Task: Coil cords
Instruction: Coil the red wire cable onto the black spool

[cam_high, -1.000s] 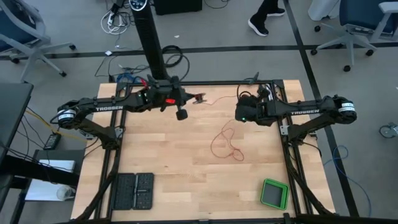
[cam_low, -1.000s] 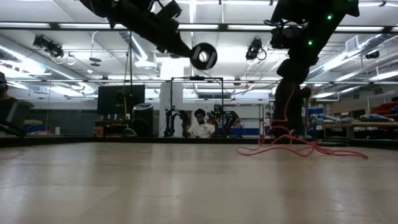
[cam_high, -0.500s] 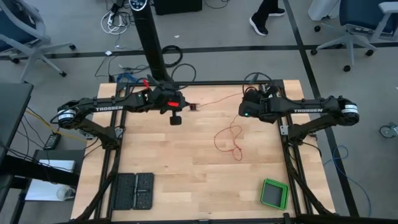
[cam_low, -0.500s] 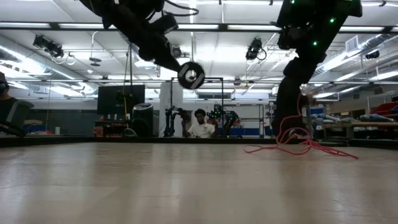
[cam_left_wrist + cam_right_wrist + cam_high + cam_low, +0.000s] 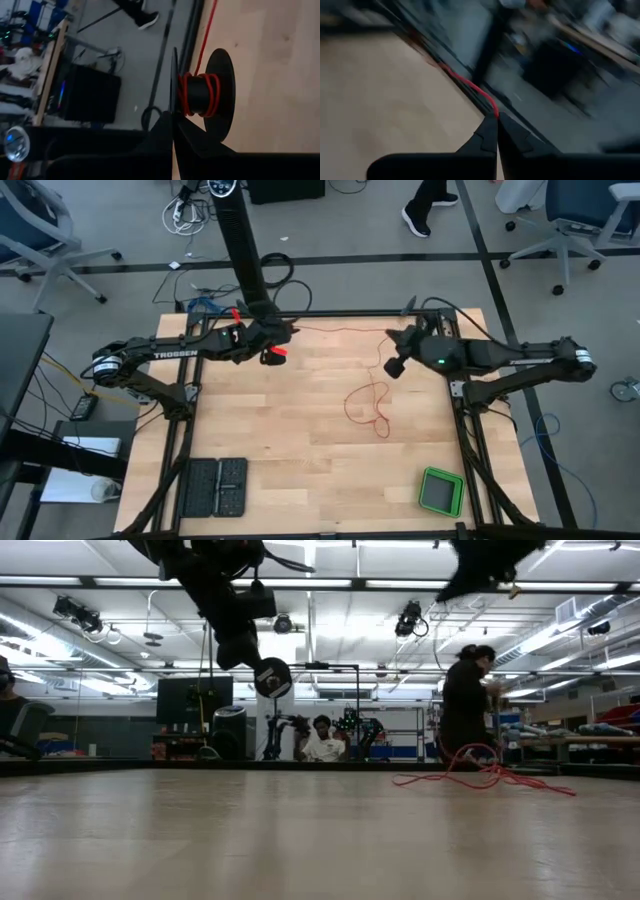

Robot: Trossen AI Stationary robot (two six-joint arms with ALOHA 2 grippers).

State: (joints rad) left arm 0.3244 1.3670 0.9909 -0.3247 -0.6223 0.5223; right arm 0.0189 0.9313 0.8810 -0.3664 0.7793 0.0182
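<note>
Judging by its look, a very thin red-orange string-like cord (image 5: 366, 402): light, limp, no stiffness, prone to tangling and to slipping through a loose pinch. Best taken on the straight taut run, close to the pinch already made, never in the loose tangle.

Lying in slack loops on the pale wooden slatted tabletop (image 5: 300, 470) near its middle, somewhat toward the right arm; from there rising to the right gripper (image 5: 393, 367), then stretched across the far edge of the table to the left gripper (image 5: 272, 356). Several turns already wound on a small black flanged spool (image 5: 202, 95).

Left gripper: clenched on the spool's flange, seen plainly from the left wrist, held above the far left part of the table. Right gripper (image 5: 496, 131): pinched shut on the cord itself, fingertips meeting around the red line, held above the far right part.

Counting: one cord, one spool, two grippers. Also one green square tray-like thing (image 5: 441, 491) near the front right corner and two black ribbed flat pads (image 5: 215, 486) side by side at the front left, both well apart from the cord. One seated person (image 5: 321, 739) and one standing person (image 5: 463, 705) in the room beyond.
</note>
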